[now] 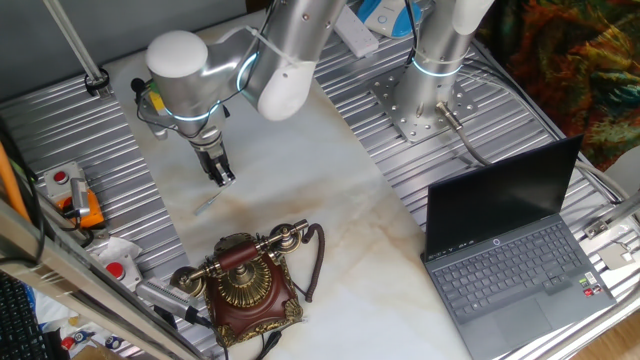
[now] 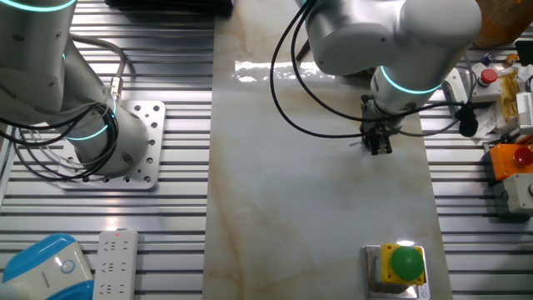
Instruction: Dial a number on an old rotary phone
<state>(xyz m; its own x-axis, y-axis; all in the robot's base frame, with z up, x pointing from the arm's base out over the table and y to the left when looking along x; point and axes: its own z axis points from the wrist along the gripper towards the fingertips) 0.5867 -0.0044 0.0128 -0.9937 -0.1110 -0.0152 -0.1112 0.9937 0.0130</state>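
The hand [image 1: 224,178] hangs well apart from the phone [image 1: 245,285], laptop [image 1: 515,262] aside.

This is a robotics lab or test bench. The desk [image 1: 300,190] is a pale marble-look slab laid over ribbed aluminium profile decking [image 2: 158,217], the kind used for machine frames. The silver arm is bolted to a drilled metal mounting plate [image 2: 146,146] on that decking, with black cables [image 2: 42,137] looped around its base. Emergency-stop buttons sit about: a green one on a yellow box [image 2: 401,265] and red ones on orange and grey boxes [image 2: 512,158] at the edge. An open laptop [image 1: 515,255] stands on the decking, and a white power strip [image 2: 115,262] lies near the arm base.
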